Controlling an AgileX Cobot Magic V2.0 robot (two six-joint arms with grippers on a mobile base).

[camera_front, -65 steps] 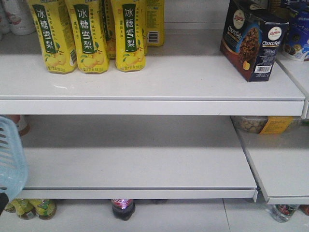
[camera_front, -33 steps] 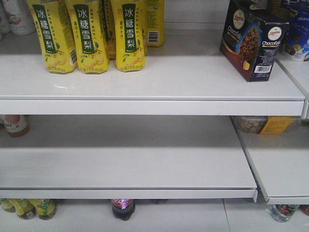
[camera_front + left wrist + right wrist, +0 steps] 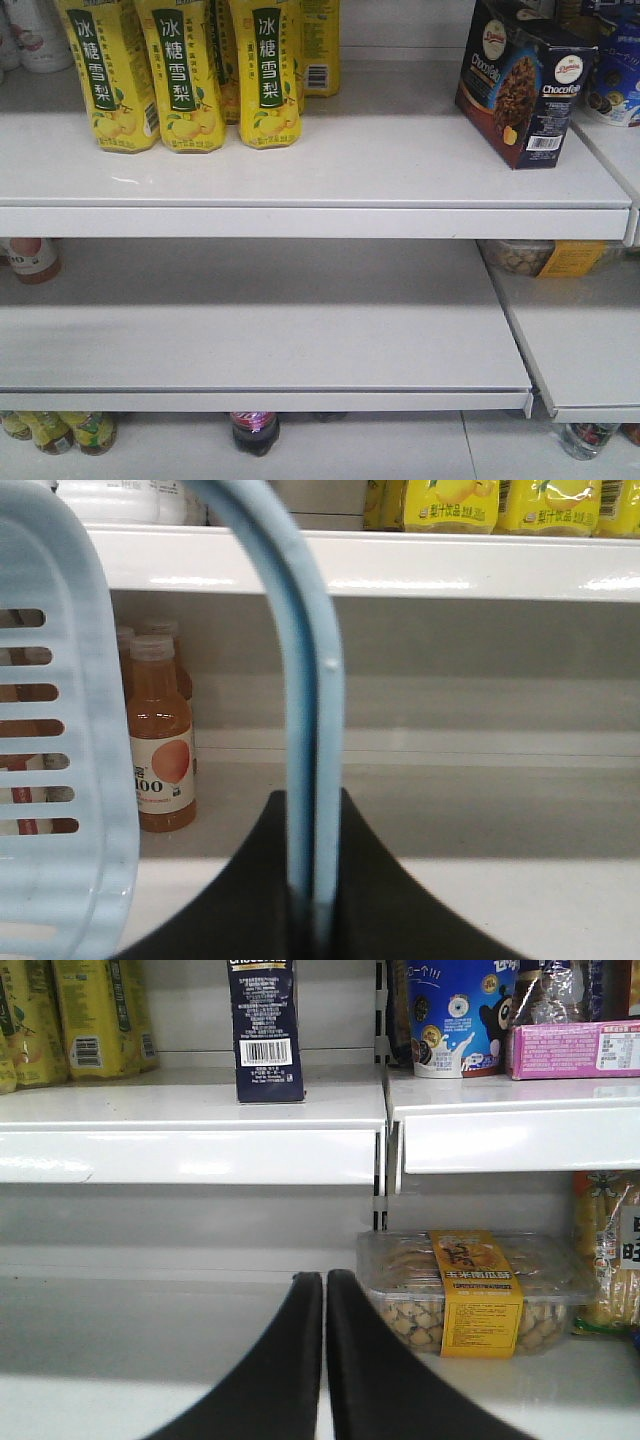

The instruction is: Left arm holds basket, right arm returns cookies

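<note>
The cookies, a dark navy-and-brown box, stand upright on the upper shelf at the right end; in the right wrist view the cookies show their barcode side. My right gripper is shut with nothing between its fingers, low in front of the lower shelf, well below and apart from the box. My left gripper is shut on the pale blue handle of the basket, whose slotted side fills the left of the left wrist view. Neither arm nor the basket shows in the front view.
Yellow drink bottles line the upper shelf's left. An orange drink bottle stands on the lower shelf at left. A clear tub with a yellow label sits on the neighbouring lower shelf. A blue tub and a pink box are above.
The basket's edge at the lower left of the front view one second ago has left that view, uncovering the orange bottle. The cookies have not moved.
</note>
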